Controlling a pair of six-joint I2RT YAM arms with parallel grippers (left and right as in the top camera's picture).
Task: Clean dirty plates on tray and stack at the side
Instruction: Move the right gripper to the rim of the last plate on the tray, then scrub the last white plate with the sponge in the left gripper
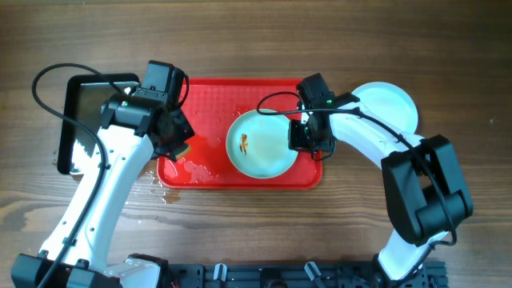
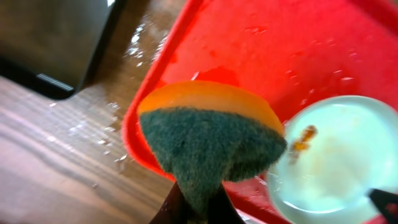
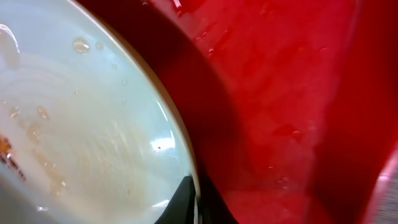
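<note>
A pale aqua plate (image 1: 258, 146) with a brown-orange smear lies on the red tray (image 1: 216, 96), right of the middle. My right gripper (image 1: 300, 138) is shut on the plate's right rim; in the right wrist view its fingers (image 3: 198, 205) pinch the rim of the plate (image 3: 81, 124). My left gripper (image 1: 178, 148) is shut on an orange and green sponge (image 2: 208, 140) over the tray's left front corner, left of the plate (image 2: 339, 158). A clean plate (image 1: 392, 104) lies on the table right of the tray.
A black metal pan (image 1: 88, 104) stands on the table left of the tray; its corner shows in the left wrist view (image 2: 50, 43). Water drops lie on the tray (image 2: 298, 43) and on the wood by its left front corner (image 1: 164, 192).
</note>
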